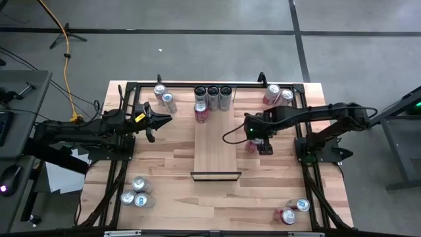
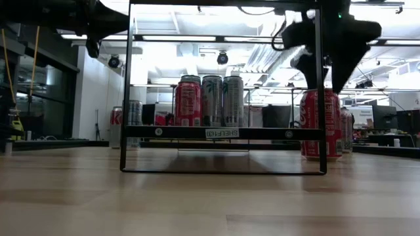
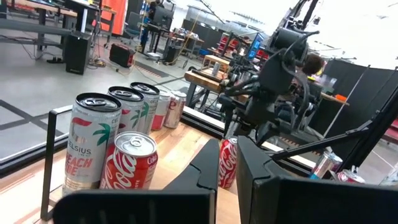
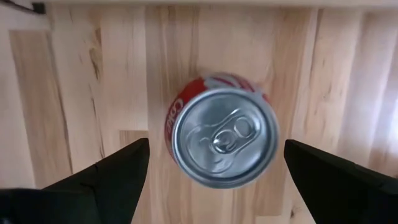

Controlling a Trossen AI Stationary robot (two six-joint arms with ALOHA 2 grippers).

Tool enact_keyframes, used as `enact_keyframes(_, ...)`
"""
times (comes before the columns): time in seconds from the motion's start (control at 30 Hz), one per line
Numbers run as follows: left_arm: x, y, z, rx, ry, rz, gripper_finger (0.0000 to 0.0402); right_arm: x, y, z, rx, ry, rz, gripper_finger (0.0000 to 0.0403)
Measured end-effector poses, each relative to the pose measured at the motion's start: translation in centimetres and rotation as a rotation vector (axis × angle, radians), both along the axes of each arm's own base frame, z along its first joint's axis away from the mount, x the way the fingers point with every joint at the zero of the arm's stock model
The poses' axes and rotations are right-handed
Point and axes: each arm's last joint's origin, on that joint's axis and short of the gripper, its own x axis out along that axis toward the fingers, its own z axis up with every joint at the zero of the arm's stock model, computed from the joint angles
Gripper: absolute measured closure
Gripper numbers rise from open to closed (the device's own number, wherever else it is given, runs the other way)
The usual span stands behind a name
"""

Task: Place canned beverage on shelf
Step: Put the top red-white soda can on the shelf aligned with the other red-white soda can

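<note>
Coca-Cola can point(image 4: 222, 138) stands upright on the wooden surface point(image 1: 164, 164) just beside the shelf point(image 1: 216, 146), under the right gripper point(image 1: 256, 143), whose fingers point(image 4: 109, 171) are spread wide to either side, not touching it. Four cans point(image 1: 212, 97) stand at the shelf's far end. The left gripper point(image 1: 166, 119), fingers pressed together, hovers left of the shelf.

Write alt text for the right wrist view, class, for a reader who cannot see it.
A red can stands upright on the wooden table, seen from straight above, its silver top and pull tab showing. The right gripper hangs open over it, one dark finger on each side, not touching.
</note>
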Motion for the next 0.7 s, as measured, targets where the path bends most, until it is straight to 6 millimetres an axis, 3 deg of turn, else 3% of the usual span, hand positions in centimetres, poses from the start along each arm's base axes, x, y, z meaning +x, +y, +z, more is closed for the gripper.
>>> enact_keyframes(0.43,0.0,0.0,0.0,0.000,0.005,0.001,0.0401,0.0,0.0,-2.6,0.020,-0.032,-0.087,0.0047)
enact_keyframes(0.7,0.0,0.0,-0.3,-0.010,0.028,0.000,0.0401,0.5,0.0,-2.5,0.031,-0.092,-0.136,0.0104)
